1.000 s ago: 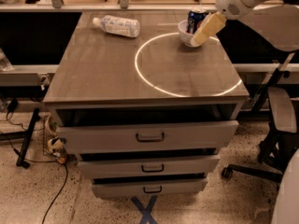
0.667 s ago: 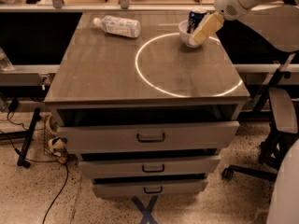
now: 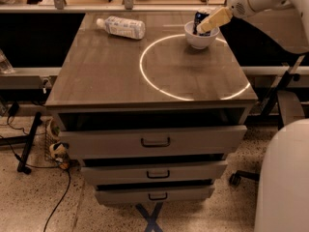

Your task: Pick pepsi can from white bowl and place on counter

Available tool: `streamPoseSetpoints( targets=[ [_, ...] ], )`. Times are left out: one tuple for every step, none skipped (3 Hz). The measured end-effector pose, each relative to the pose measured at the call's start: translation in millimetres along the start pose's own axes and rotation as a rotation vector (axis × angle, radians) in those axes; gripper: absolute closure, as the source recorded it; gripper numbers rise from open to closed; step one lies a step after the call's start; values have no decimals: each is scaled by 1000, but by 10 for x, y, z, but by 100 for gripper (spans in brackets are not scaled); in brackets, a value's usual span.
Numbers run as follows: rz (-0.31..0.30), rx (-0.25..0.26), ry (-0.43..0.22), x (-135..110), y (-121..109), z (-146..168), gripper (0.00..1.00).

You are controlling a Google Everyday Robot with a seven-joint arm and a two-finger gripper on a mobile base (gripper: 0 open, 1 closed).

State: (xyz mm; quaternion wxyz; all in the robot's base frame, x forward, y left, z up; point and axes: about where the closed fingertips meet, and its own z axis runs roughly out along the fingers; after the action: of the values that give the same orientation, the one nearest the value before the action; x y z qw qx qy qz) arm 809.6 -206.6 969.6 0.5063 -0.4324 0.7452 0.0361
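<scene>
The pepsi can, blue with a silver top, stands upright in the white bowl at the far right of the counter. The bowl sits on the thin white circle marked on the top. My gripper, tan on a white arm, reaches in from the upper right. It lies against the can's right side, just above the bowl's rim.
A clear plastic bottle with a pale label lies on its side at the counter's far left. Three drawers stand slightly open below. A black office chair is at the right, and cables lie on the floor at the left.
My gripper has shifted level and in toward the can. The can, bowl and bottle have not moved.
</scene>
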Motion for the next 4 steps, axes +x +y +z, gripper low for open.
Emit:
streamPoseSetpoints(
  targets=[
    [89,24,-21,134,-144,115,0],
    [182,-14,-38,244,-85,405,0],
    [213,-56,-48,243,19,582,0],
    [231,-80,-64,215,75,721,18]
  ],
)
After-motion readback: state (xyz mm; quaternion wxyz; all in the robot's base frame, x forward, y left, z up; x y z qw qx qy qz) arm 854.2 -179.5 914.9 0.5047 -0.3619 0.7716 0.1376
